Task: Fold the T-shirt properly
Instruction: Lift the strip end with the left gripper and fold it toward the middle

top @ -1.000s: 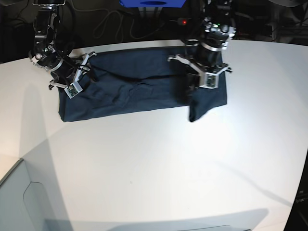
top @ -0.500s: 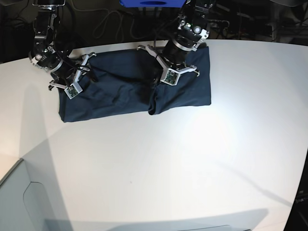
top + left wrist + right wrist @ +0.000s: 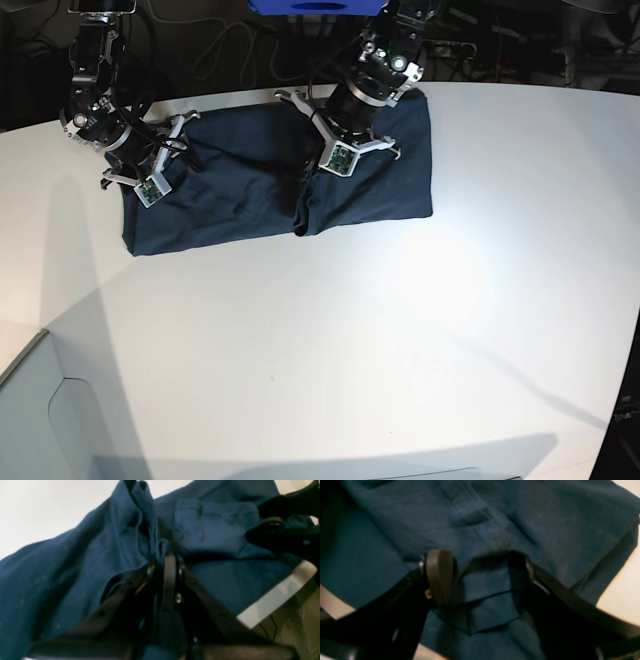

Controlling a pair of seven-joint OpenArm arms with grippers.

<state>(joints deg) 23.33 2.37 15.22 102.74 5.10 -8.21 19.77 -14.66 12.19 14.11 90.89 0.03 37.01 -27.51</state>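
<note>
The dark navy T-shirt (image 3: 240, 190) lies as a long band across the far side of the white table (image 3: 330, 340). Its right end is folded over toward the middle. My left gripper (image 3: 308, 188) is above the shirt's middle. In the left wrist view it (image 3: 166, 560) is shut on a raised fold of the T-shirt (image 3: 75, 562). My right gripper (image 3: 160, 178) rests on the shirt's left end. In the right wrist view it (image 3: 480, 577) is open, its fingers (image 3: 438, 577) spread either side of a small fold of the shirt (image 3: 495, 530).
The table's far edge (image 3: 275, 597) runs right behind the shirt, with dark cables and equipment beyond it (image 3: 240, 50). A blue object (image 3: 315, 6) sits at the back. A grey-white bin corner (image 3: 40, 420) is at the front left.
My left gripper has moved left across the table with the shirt's right end, folding it over the middle. The right arm has stayed put on the left end.
</note>
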